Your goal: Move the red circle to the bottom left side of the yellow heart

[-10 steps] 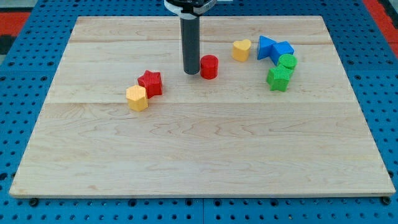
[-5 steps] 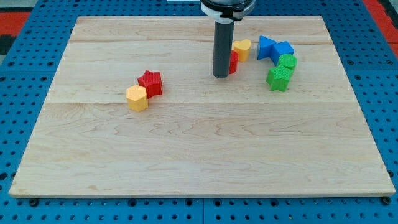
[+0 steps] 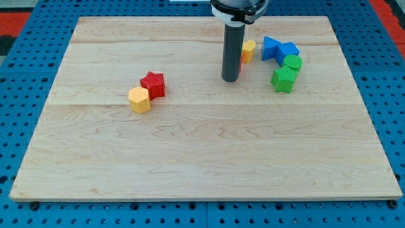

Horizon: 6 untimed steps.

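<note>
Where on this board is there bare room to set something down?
The whole wooden board below the red star and yellow block is bare, as is the top-left corner. Crowded: top right, where my tip meets the yellow heart, blue blocks and green blocks.

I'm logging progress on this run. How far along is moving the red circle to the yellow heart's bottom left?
Nearly done: only a sliver of the red circle shows, hidden behind my rod, right beside the yellow heart on its lower left. In hand: my tip sits against the circle's near side. Left: back off, so the final placement can be confirmed.
</note>
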Motion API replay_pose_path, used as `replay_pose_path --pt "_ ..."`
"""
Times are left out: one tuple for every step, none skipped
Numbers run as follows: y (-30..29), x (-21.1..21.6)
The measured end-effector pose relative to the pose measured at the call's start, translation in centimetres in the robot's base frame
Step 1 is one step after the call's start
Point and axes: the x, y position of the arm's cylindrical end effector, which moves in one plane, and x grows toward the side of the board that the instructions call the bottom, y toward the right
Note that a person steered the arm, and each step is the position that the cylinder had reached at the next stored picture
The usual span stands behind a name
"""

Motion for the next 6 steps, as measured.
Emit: replay_pose_path --pt "-1.3 0.0" --pt "-3.1 -0.7" --pt "-3.1 -1.6" --pt "-2.2 -2.1" --pt "-1.6 -3.1" --pt "-1.6 -3.5"
